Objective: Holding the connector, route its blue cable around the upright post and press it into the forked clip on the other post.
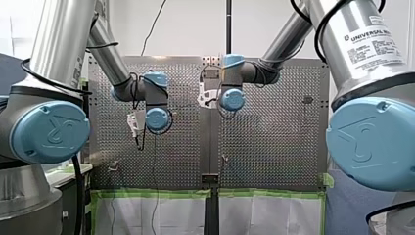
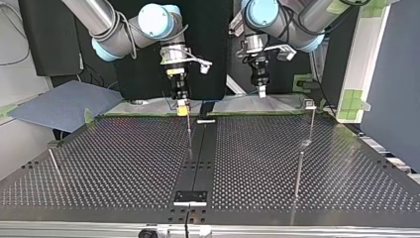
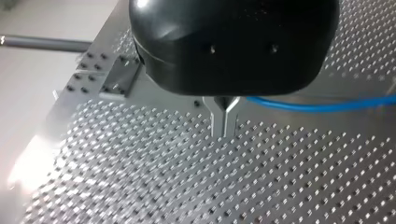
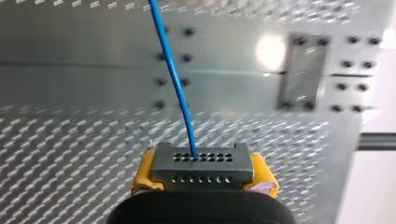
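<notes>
Perforated metal table [image 2: 124, 158] is filling the work area, with a smooth dark strip [image 2: 208, 148] running down its middle in the top view.

My right gripper [image 4: 203, 173] is hanging over the far end of that strip. Its fingers are clamping a flat grey connector [image 4: 203, 163] with two rows of small holes. The yellow pads [image 4: 142, 173] are pressing on both short ends. The connector is sitting squarely between them, its holed face pointing away from the wrist.

A thin blue cable [image 4: 175, 79] is leaving one hole, near the connector's middle. It is running ahead of the gripper over the smooth plate until it is passing out of the right wrist view.

My left gripper [image 3: 224, 122], black-bodied, is hovering above the table's far edge, beside the right one and well apart from the connector. Its two slim metal fingers [image 3: 217, 119] are drawn together at the tips, with the blue cable held between them. In the left wrist view a stretch of the blue cable is running from the fingers out to the right.

A thin upright post [image 2: 311, 119] with a small pale head is standing near the table's far edge at the top view's right. I cannot tell whether that head is forked. A plain slim rod [image 2: 54, 166] is standing by the table's edge at the top view's left.
</notes>
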Controlling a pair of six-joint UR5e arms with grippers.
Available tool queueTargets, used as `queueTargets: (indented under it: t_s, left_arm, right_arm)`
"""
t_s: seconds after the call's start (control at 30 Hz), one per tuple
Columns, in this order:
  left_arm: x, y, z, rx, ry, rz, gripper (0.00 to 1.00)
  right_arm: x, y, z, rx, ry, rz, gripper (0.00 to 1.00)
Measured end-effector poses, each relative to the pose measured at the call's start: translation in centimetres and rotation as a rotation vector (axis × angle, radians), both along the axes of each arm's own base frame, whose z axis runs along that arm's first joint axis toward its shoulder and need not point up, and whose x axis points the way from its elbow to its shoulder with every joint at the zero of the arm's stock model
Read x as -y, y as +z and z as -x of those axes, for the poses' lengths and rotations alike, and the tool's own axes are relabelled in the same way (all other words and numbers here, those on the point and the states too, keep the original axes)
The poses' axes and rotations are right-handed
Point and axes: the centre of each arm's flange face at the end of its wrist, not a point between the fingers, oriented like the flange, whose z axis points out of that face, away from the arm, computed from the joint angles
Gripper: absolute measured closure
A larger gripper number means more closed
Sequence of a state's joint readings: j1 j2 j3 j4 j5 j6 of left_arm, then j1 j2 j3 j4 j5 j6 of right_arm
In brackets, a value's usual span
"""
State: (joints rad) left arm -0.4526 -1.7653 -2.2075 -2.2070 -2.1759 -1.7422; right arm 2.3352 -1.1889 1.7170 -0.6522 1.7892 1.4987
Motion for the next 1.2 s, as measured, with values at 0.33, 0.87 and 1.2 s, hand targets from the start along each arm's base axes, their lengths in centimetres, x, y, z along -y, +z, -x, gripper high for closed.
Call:
queueTargets:
  t_s: [0.33, 0.87, 1.2]
  left_arm:
    - [-1.6, 4.7, -1.2, 0.044, 0.058, 0.057, 1.00]
    - [-5.0, 14.2, -4.4, 0.173, 0.129, 0.148, 1.00]
    - [-7.9, 21.4, -5.7, 0.276, 0.115, 0.208, 1.00]
  right_arm:
    - [-0.7, 8.1, -0.8, 0.046, 0.091, 0.067, 1.00]
    - [-2.5, 17.6, -1.1, 0.078, 0.220, 0.135, 1.00]
    - [-2.3, 20.9, -1.8, 0.102, 0.258, 0.168, 1.00]
